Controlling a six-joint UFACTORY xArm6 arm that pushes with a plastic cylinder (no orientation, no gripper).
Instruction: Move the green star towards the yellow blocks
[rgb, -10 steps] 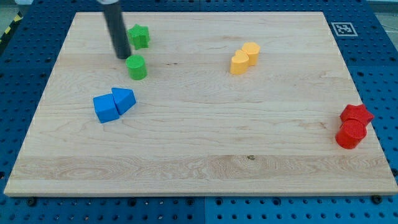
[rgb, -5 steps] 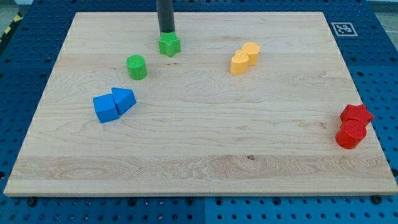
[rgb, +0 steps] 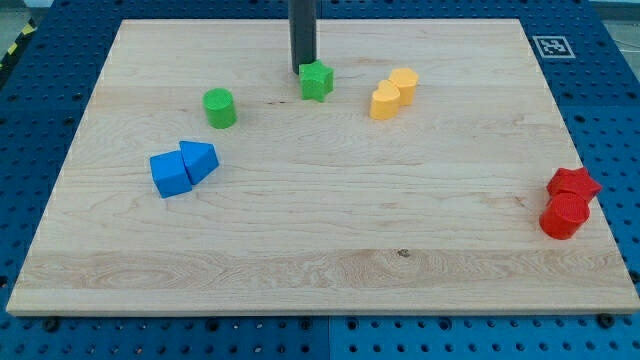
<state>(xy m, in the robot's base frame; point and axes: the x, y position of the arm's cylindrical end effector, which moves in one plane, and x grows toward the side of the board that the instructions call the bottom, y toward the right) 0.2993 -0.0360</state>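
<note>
My tip has no claw to open or shut; it's touching the green star at its upper-left. The star is sitting near the yellow blocks, w/ a gap. I'm pushing off-center, so it might spin and slip away.

No readable text; only a black-and-white marker on the board's corner.

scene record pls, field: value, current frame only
tip: my tip just up-left of the green star
target: green star, short gap left of the yellow blocks
goal: yellow blocks, two, touching
green cylinder: left of the star, apart
blue blocks: pair touching, view's left
red blocks: star and cylinder, touching, right edge
surface: wooden board
</note>
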